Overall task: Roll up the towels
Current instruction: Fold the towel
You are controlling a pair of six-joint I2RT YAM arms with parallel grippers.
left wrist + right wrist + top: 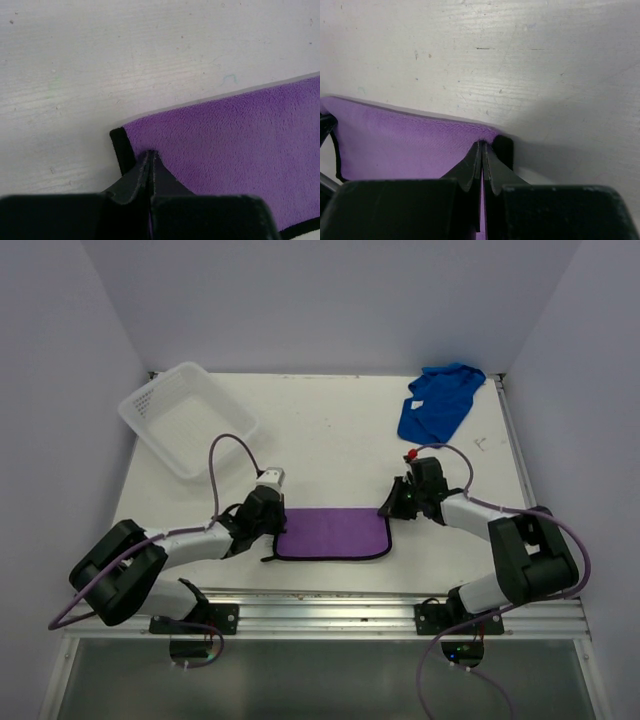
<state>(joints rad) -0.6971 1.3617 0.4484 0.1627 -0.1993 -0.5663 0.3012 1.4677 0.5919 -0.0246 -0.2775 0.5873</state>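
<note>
White arms (195,540), black joints (530,560); purple cables (222,455); black left gripper (151,157), right gripper (482,147).

A white-painted wooden table (330,440) fills the middle of the scene. The wrist views show its fine grain up close, with small dark specks and scuffs. Behind the table rises a plain back wall (330,300), pale with a lavender cast. A left wall (50,390) and a right wall (600,390) of the same colour close the table in on both sides. A metal strip (513,440) runs along the table's right edge, and an aluminium rail (330,612) along its near edge. Nearer than the table, past that rail, sits a grey-green panel (330,680). The light is soft and even, leaving only faint shadows on the table.
</note>
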